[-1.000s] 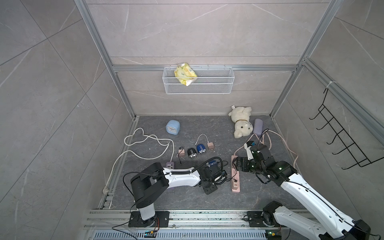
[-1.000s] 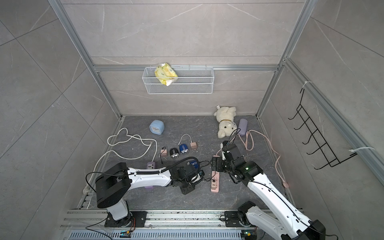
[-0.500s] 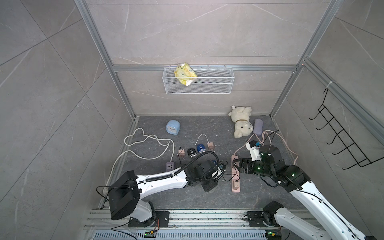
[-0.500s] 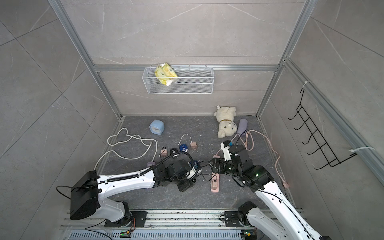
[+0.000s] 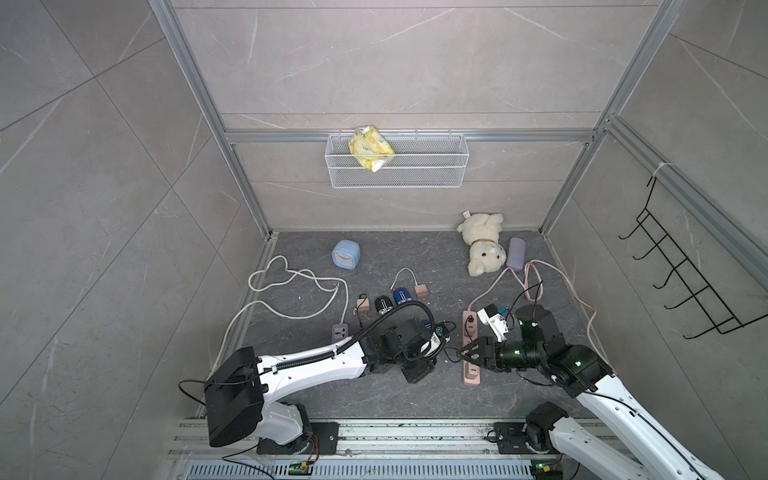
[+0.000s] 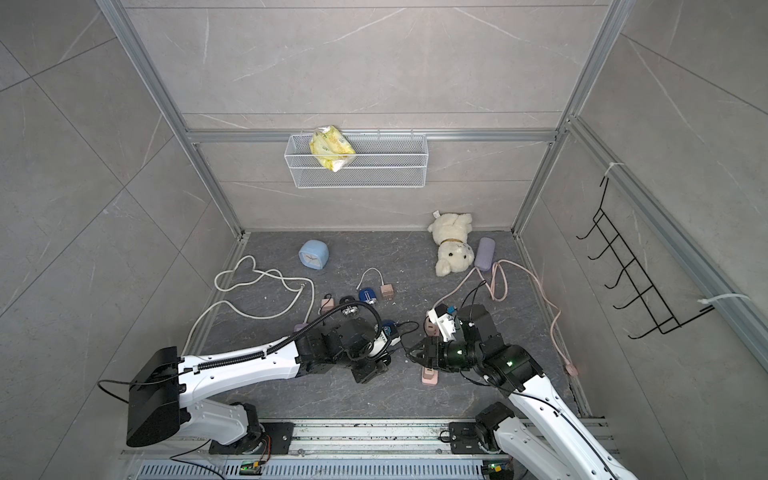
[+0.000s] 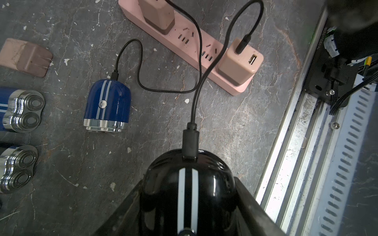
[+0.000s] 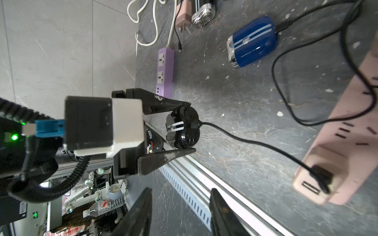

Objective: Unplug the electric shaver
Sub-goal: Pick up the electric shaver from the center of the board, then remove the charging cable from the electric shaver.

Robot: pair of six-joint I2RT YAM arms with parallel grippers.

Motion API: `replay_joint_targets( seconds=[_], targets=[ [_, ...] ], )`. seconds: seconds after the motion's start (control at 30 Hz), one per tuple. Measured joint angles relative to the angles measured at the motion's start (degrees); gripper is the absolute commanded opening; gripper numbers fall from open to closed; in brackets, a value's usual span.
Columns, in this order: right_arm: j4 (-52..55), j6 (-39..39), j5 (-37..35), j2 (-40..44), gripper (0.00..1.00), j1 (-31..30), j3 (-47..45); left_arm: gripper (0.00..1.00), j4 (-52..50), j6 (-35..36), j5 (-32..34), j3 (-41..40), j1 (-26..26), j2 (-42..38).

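Grey marbled tiles wall the booth on three sides, braced by aluminium posts, and the worktop (image 5: 374, 257) is a dark, veined slab flecked with pale chips. A white wire basket (image 5: 415, 174) on the back wall holds a yellow packet (image 5: 370, 151), and a black hook rack (image 5: 685, 286) hangs on the right wall. A teddy bear (image 5: 482, 245) and a blue clock (image 5: 345, 255) lie near the back. Close to the front edge, the left gripper (image 8: 191, 126) is clamped on the black shaver (image 7: 188, 188). Its cable (image 7: 196, 98) runs to a beige adapter (image 7: 238, 61) seated in the pink power strip (image 7: 182, 30). The right gripper (image 8: 181, 190) hovers by that strip, jaws apart, holding nothing.
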State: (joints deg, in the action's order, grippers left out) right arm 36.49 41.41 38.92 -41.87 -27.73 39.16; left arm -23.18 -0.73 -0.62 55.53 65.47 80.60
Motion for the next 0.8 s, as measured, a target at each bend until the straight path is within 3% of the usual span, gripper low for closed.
replay_joint_targets(
  seconds=[0.1,0.37,0.8],
  targets=[
    [-3.96,3.28,2.1,0.76,0.38,0.0,-3.8,0.46,-0.09,-0.2,-0.04,0.0,0.0,-0.07],
    [-15.52,11.41,2.91,-0.5,0.38,-1.05,-11.21,0.46,-0.44,-0.35,-0.55,0.0,0.0,-0.11],
    [-29.44,15.85,-1.57,-11.28,0.34,-8.61,-12.59,0.46,-0.63,-0.42,-1.25,0.04,0.0,-0.11]
  ],
)
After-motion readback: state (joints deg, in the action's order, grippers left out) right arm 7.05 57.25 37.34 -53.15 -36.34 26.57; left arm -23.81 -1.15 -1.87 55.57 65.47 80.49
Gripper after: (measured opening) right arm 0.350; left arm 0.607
